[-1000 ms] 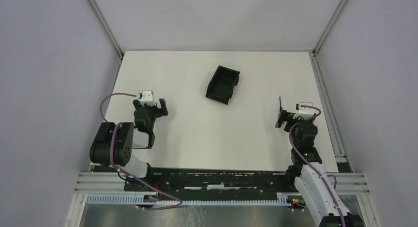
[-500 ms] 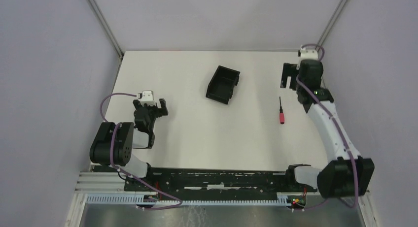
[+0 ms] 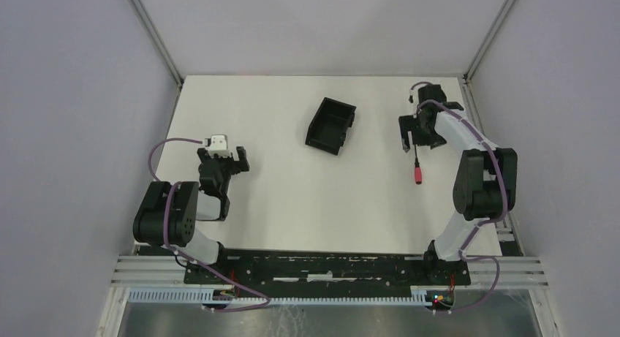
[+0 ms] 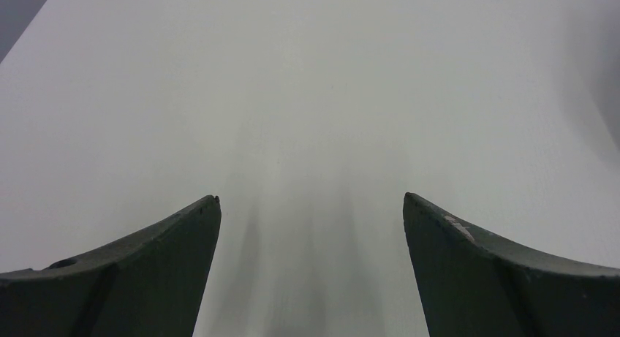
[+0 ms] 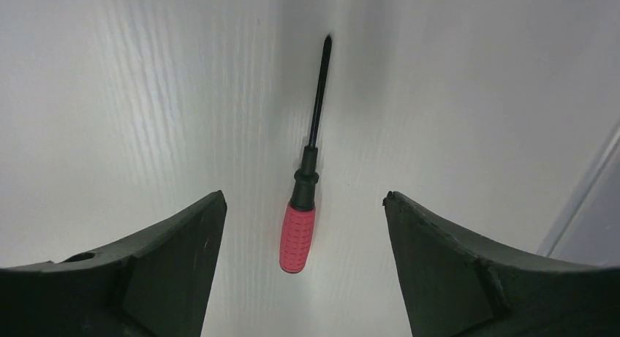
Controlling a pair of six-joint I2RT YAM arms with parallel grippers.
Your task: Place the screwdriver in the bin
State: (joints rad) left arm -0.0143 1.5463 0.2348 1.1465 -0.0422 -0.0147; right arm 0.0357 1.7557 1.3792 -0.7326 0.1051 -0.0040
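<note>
The screwdriver [image 3: 417, 169], with a red handle and a thin dark shaft, lies flat on the white table at the right, handle toward the arms. My right gripper [image 3: 409, 136] is open and hovers just beyond its shaft end. In the right wrist view the screwdriver [image 5: 300, 231] lies on the table between my open right gripper [image 5: 303, 202] fingers, untouched. The black bin [image 3: 330, 125] stands empty at the table's far middle, left of the right gripper. My left gripper [image 3: 232, 161] is open and empty at the left; in its wrist view the left gripper [image 4: 311, 198] is over bare table.
The table [image 3: 292, 205] is boxed in by grey walls. A metal rail [image 3: 482, 139] runs along its right edge, close to the right arm. A strip of this rail shows at the lower right of the right wrist view [image 5: 585, 205].
My right arm swung from near its base out to the far right corner, then back over the screwdriver's shaft end. The screwdriver, bin and left arm have not moved.
</note>
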